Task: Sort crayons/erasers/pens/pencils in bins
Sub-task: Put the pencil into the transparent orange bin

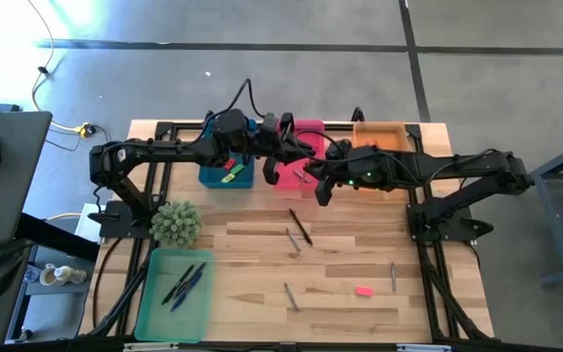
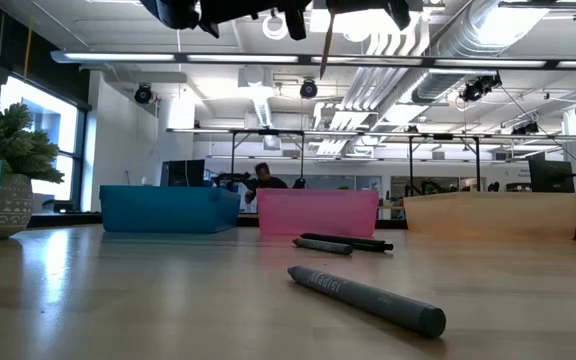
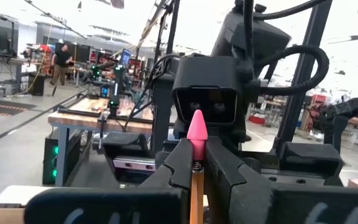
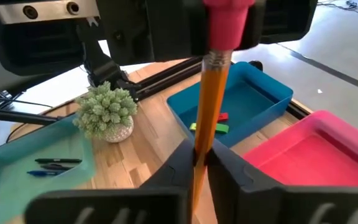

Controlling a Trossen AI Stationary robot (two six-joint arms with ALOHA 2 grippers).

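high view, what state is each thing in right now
pencil: off the table, held by both grippers
left gripper: shut on the pencil near its eraser end
right gripper: shut on the pencil's shaft
blue bin: holds erasers
green bin: holds pens
pink eraser: loose on the table
crayons: loose on the table
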